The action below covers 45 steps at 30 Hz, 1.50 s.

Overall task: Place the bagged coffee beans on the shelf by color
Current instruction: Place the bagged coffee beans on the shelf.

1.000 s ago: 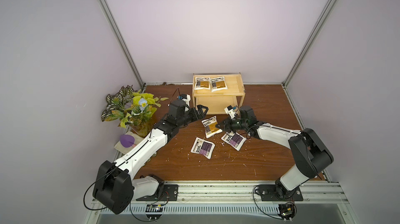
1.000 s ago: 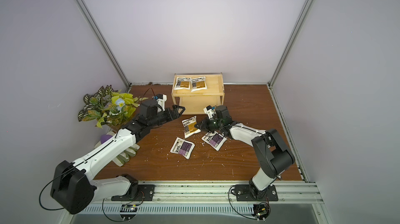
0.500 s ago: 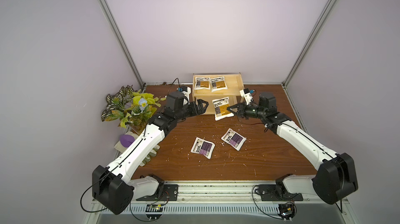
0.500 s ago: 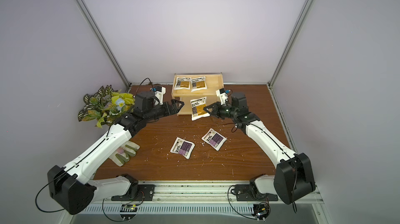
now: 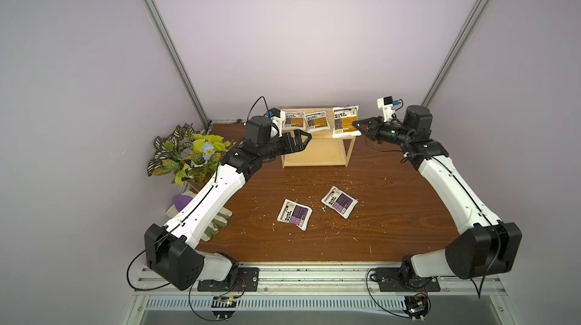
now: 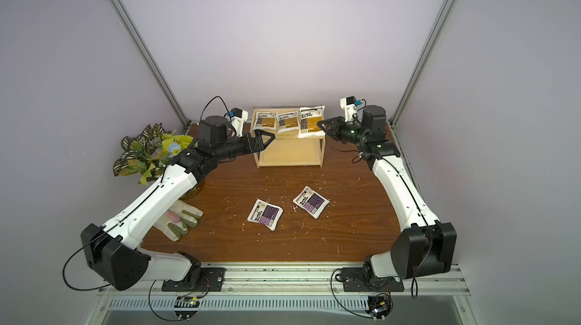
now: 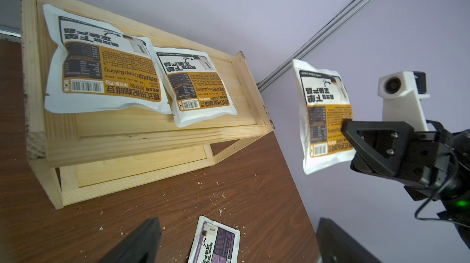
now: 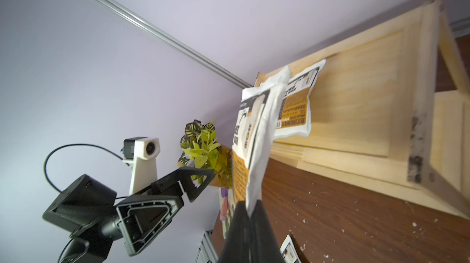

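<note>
- Right gripper (image 5: 356, 126): jaws pressed together, pinching the held orange pouch (image 5: 345, 120) by one side edge. The pouch stands upright off the tips.
- Handling, my guess: light, soft, slick film that sags and swings. The flat sealed edge is the best hold.
- Just past the tips: shelf (image 5: 314, 158), near end of its top board free. Shelved orange pouches (image 5: 294, 120) lie flat beyond.
- Opposite: left gripper (image 5: 307, 141), spread, empty.
- Well below: purple pouches (image 5: 295, 214) on the table (image 5: 393, 213).

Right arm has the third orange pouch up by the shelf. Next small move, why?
Likely ease the right gripper toward the shelf, bringing the held orange pouch over the top board's bare end: two orange pouches already lie there; this one hangs beside it.
</note>
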### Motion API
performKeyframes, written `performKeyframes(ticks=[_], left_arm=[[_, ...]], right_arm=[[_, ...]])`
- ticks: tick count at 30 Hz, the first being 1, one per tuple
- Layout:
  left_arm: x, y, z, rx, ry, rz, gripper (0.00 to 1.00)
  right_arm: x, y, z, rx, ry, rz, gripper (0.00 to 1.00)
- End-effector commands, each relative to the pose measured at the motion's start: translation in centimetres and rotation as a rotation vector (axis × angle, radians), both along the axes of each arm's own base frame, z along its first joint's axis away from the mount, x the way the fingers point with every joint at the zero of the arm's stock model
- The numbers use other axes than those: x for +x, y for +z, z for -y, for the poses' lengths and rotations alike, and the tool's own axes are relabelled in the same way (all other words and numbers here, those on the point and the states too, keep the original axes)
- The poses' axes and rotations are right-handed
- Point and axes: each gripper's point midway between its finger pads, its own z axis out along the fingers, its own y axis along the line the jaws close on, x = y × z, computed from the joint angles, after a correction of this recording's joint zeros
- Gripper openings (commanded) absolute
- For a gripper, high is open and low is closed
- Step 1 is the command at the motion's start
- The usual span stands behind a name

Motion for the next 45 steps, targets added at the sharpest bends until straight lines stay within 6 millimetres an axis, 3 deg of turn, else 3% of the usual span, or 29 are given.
performKeyframes(ticks=[1, 5, 22, 40, 45], left_arm=[[0.5, 1.6, 0.5, -0.002, -0.037, 0.054, 1.0], [1.1, 1.4, 1.0, 0.007, -0.05, 0.05, 1.0], [2.9, 0.1, 1.7, 0.022, -0.04, 0.026, 0.99], [2.5, -1.2, 1.7, 0.004, -0.037, -0.002, 0.99], [2.4, -1.2, 1.6, 0.003, -0.037, 0.001, 0.99]], right_arm=[[1.6, 0.3, 1.3, -0.076, -0.027, 0.041, 0.0], [3.7, -0.8, 2.6, -0.117, -0.067, 0.025, 0.0], [9.8, -4.1, 2.3, -0.19, -0.066, 0.008, 0.02], [12.9, -6.6, -0.1, -0.204, -0.03, -0.039, 0.09], [13.1, -7.1, -0.5, -0.206, -0.029, -0.047, 0.2]])
